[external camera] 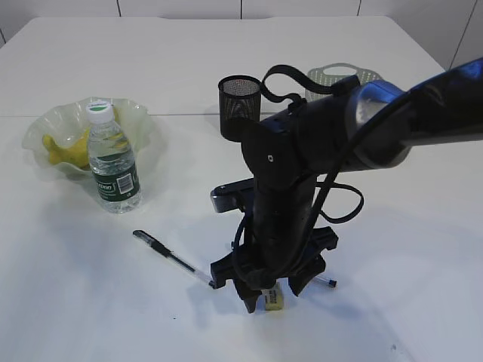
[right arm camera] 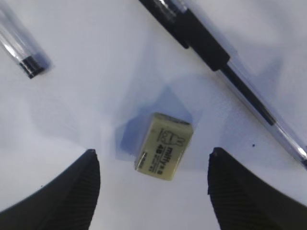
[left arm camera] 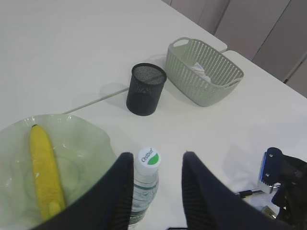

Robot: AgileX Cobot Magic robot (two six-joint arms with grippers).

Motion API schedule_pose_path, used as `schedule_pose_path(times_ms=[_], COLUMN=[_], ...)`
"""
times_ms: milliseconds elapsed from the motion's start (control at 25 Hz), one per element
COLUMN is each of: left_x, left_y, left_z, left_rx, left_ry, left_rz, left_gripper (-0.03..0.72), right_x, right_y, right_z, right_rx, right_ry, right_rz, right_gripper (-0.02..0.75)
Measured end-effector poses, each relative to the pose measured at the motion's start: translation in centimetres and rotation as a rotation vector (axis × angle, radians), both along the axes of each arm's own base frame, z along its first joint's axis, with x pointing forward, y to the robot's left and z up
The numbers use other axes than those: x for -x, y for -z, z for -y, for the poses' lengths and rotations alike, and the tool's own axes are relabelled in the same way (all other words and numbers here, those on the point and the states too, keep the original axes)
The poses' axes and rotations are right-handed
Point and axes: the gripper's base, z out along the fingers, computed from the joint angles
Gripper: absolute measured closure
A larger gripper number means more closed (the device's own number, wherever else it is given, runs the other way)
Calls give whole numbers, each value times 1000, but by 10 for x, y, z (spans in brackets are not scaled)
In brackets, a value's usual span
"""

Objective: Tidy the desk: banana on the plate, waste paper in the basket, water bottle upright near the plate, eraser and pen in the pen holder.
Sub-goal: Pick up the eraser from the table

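Eraser lies free near the tabletop's front edge, half hidden beneath the right end effector, whose jaws stand released astride it. One pen runs under the arm. Left end effector is partly open, empty, held up short of the bottle.

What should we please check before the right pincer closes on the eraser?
1. Right pincer open, fingers either side of the eraser: ok.
2. Eraser lies free on the table, touching neither pen: ok.
3. Eraser square to the fingers: not ok, it lies at a slant.
4. Black-grip pen clear of the closing path: ok, it lies beyond the eraser.
5. Holder upright with an open mouth: ok; whether it is empty, cannot tell.
6. Left pincer out of the way: ok, it is held up short of the bottle, which stands by the plate.
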Motion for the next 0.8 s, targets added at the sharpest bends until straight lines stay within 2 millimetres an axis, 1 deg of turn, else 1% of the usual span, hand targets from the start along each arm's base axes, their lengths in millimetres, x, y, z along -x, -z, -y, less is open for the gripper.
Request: schedule_pose_path(times_ms=[160, 400, 600, 800], left_x=[0, 0, 0, 0], left_y=[0, 0, 0, 0], left_z=[0, 0, 0, 0], left_rx=[0, 0, 0, 0], left_ry=[0, 0, 0, 0], left_rz=[0, 0, 0, 0], left_gripper=[455, 455, 455, 455], right_x=[0, 0, -1, -1], right_y=[4, 5, 11, 11], right_z=[0, 0, -1, -1], right_rx=[5, 5, 13, 8], right_ry=[0, 0, 0, 1], right_rz=[-7, -6, -15, -8], right_gripper=[221, 221, 221, 221])
